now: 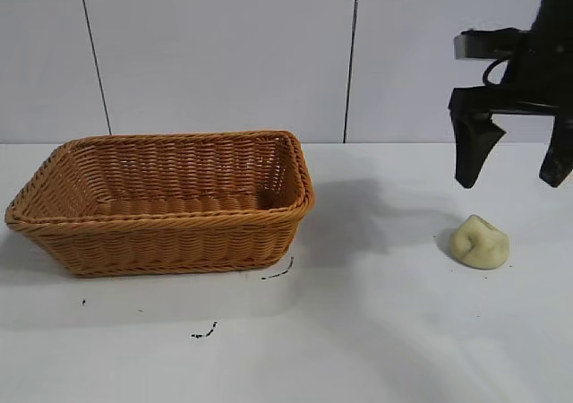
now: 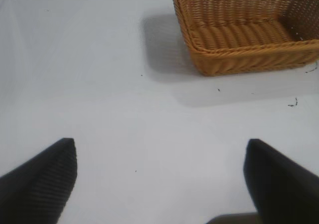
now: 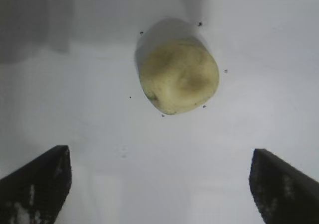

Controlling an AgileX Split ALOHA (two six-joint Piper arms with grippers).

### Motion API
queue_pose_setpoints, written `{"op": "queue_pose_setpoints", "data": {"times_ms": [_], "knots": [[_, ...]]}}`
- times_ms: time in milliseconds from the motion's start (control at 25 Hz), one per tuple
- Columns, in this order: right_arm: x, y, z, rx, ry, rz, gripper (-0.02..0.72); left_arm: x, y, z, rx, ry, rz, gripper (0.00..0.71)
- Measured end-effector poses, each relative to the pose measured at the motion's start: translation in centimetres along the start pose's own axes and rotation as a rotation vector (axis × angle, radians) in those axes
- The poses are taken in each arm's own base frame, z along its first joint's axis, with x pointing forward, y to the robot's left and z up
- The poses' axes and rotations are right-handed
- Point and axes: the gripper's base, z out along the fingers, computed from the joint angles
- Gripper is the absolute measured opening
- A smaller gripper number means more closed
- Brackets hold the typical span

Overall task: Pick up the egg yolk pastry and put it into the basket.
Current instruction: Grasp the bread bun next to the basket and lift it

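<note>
The egg yolk pastry, a small pale yellowish dented lump, lies on the white table at the right. It also shows in the right wrist view, ahead of the jaws. My right gripper hangs open and empty above and slightly in front of it, jaws wide apart; it also shows in the right wrist view. The orange-brown wicker basket stands empty at the left; it also shows in the left wrist view. My left gripper is open and empty over bare table, away from the basket, and out of the exterior view.
Small dark specks and a short dark mark lie on the white table in front of the basket. A pale panelled wall stands behind the table.
</note>
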Motion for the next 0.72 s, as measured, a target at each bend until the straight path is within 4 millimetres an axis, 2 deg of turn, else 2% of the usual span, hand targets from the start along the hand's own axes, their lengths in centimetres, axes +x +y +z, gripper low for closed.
{"op": "queue_pose_setpoints", "data": {"times_ms": [440, 720], "knots": [[-1.0, -0.7, 5.9, 0.051, 0.019, 0.045, 0.696, 0.0, 0.0, 0.0, 0.0, 0.0, 0.0, 0.693], [-1.1, -0.8, 7.5, 0.051, 0.03, 0.054, 0.696, 0.0, 0.0, 0.0, 0.0, 0.0, 0.0, 0.693]]}}
